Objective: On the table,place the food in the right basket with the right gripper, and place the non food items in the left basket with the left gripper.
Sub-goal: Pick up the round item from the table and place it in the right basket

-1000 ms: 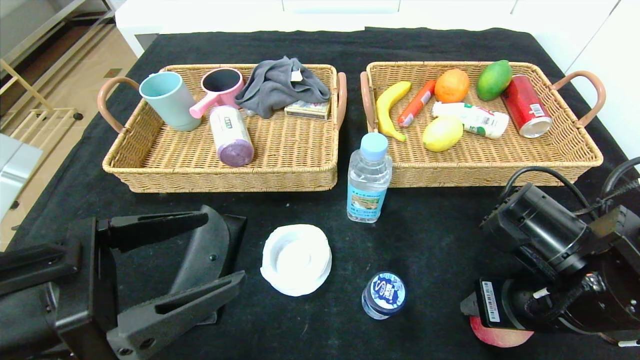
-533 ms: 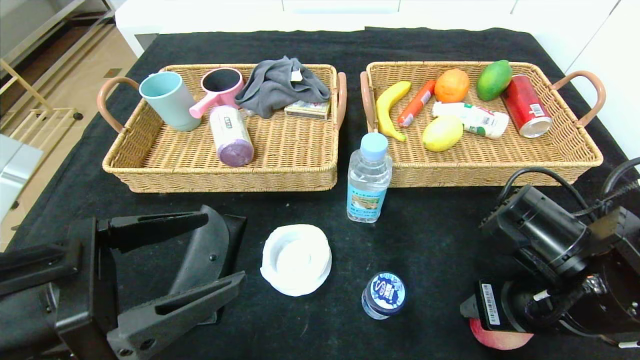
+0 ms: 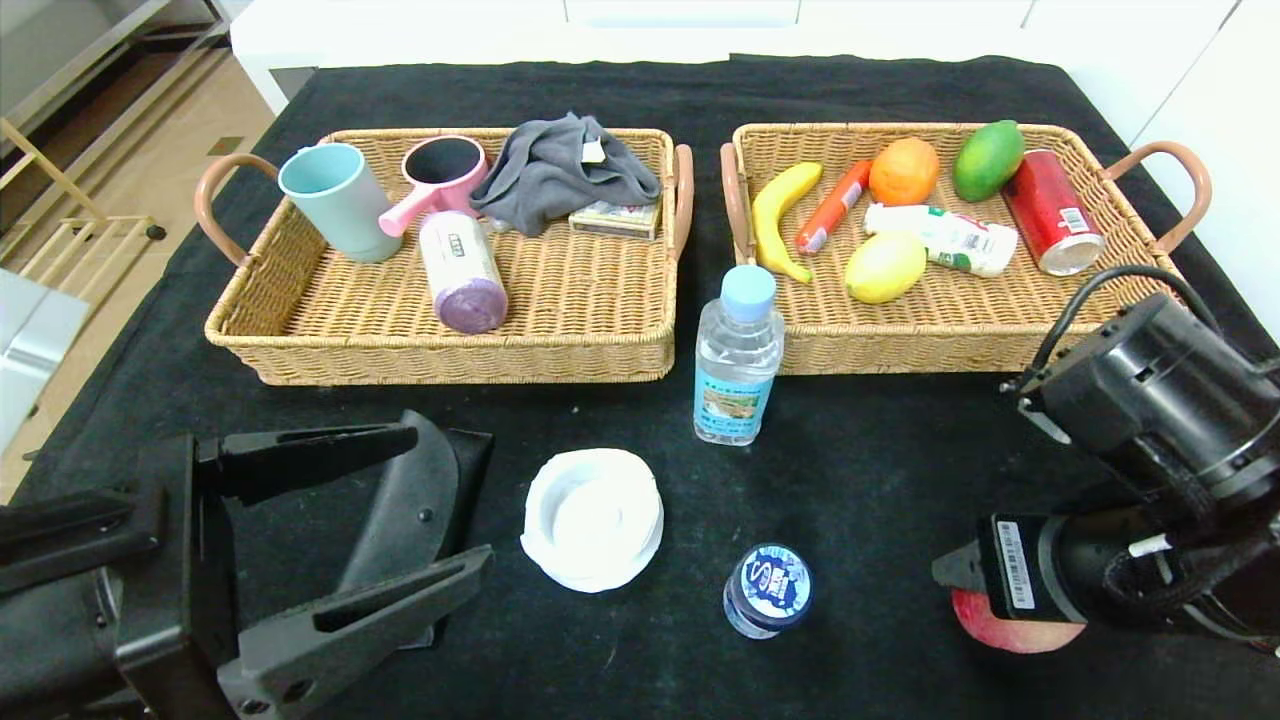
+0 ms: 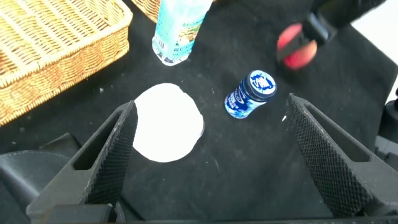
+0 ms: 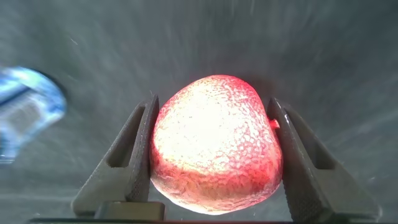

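Note:
My right gripper (image 5: 212,102) is shut on a red apple (image 5: 214,143), one finger on each side of it. In the head view the apple (image 3: 1012,630) shows under the right wrist at the front right, near the black table. My left gripper (image 3: 450,495) is open and empty at the front left. A white bowl (image 3: 592,518), a small blue can (image 3: 768,590) and an upright water bottle (image 3: 738,360) stand on the table. The left wrist view shows the bowl (image 4: 168,122) and the can (image 4: 250,94) beyond the left gripper (image 4: 210,106).
The left basket (image 3: 440,352) holds two cups, a purple roll, a grey cloth and a small box. The right basket (image 3: 985,350) holds a banana, sausage, orange, mango, lemon, a white bottle and a red can. A black flat object (image 3: 415,500) lies under the left gripper.
My right arm has risen and swung a little to the right with the apple in its grip. The left arm and the table items have not moved.

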Controlling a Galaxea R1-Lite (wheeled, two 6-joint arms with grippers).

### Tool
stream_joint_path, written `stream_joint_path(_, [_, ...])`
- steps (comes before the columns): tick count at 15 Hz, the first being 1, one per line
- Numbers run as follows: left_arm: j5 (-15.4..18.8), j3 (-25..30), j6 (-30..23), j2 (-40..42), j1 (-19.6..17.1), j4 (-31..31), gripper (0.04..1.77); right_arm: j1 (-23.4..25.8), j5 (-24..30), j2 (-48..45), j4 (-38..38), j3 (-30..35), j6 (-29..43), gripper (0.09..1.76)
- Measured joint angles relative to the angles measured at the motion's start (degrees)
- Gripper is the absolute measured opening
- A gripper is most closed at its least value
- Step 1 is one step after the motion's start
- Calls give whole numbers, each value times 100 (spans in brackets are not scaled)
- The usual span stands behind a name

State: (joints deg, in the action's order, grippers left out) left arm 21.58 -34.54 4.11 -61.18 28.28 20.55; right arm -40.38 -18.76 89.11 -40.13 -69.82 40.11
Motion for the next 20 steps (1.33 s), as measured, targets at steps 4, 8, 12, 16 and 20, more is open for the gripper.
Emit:
stream_joint_path(4, [2,9,16,0,0,-2,172,107,-28,-30,-258,-702,-246,119])
stream_joint_path(8, [0,9,16,13,2,-2,172,374,-48,94,-295,-1460,-717,119])
stream_joint_path(12, [0,9,21,24,0,2,172,681,-282,488,-267,-2345,-889,119])
stream_joint_path(16, [0,2,27,27,0,0,172,894,-642,940,-247,-3248,-1076,119])
stream_joint_path(20, [0,6,27,9,5,-2,172,1111,-670,1336,-217,-4133,-1158,119])
